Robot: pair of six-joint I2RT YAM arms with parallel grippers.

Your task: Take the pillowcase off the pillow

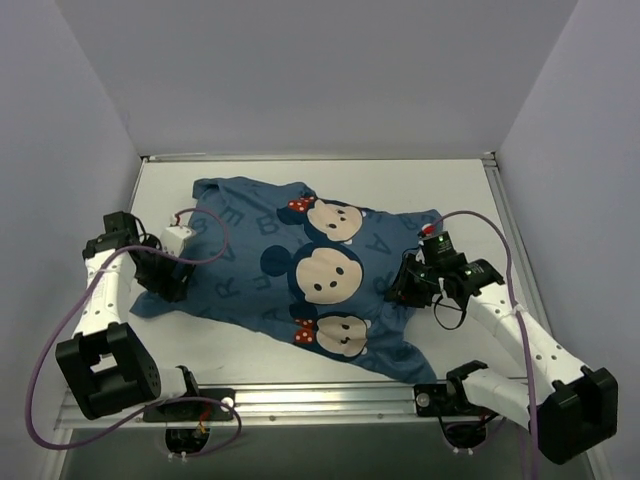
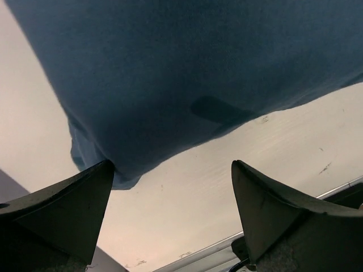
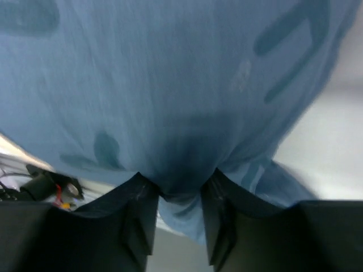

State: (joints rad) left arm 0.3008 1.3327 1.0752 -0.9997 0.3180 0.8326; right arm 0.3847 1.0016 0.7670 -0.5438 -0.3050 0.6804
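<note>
The blue pillowcase (image 1: 300, 270) with cartoon figures lies spread across the middle of the table, bulging over the pillow, which is hidden inside it. My left gripper (image 1: 170, 285) sits at the pillowcase's left edge, open and empty; in the left wrist view its fingers (image 2: 74, 209) stand wide apart over bare table, the blue fabric (image 2: 187, 73) just beyond them. My right gripper (image 1: 405, 290) is at the pillowcase's right edge; in the right wrist view its jaws are closed on a bunch of blue fabric (image 3: 181, 181).
A metal rail (image 1: 320, 400) runs along the table's near edge. White walls (image 1: 90, 120) close in on the left, back and right. Purple cables (image 1: 60, 330) loop from both arms.
</note>
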